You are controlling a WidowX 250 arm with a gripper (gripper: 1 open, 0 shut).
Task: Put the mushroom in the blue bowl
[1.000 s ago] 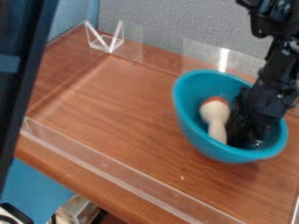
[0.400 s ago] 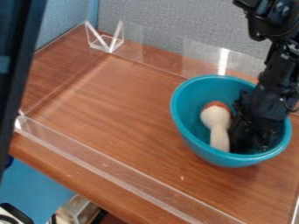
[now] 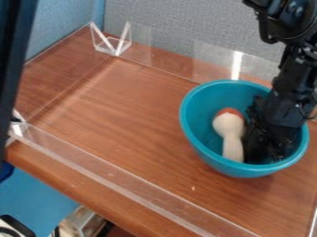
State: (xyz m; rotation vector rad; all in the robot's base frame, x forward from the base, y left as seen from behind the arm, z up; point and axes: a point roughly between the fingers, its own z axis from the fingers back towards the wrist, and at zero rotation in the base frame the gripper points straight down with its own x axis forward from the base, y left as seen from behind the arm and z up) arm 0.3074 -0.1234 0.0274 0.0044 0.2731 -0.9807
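**Mushroom lies just left of the closed gripper, inside the bowl**

The gripper (image 3: 266, 139) reaches steeply down into the blue bowl (image 3: 202, 97), its dark jaws shut, with nothing visibly between them. Just beside it, on the picture's left, lies the mushroom (image 3: 231, 130), already within the bowl. Its rounded end sits higher up the far side; the pale stalk runs down toward the near wall. Whether gripper and mushroom touch is unclear. The bowl stands on the wooden worktop (image 3: 111, 102).
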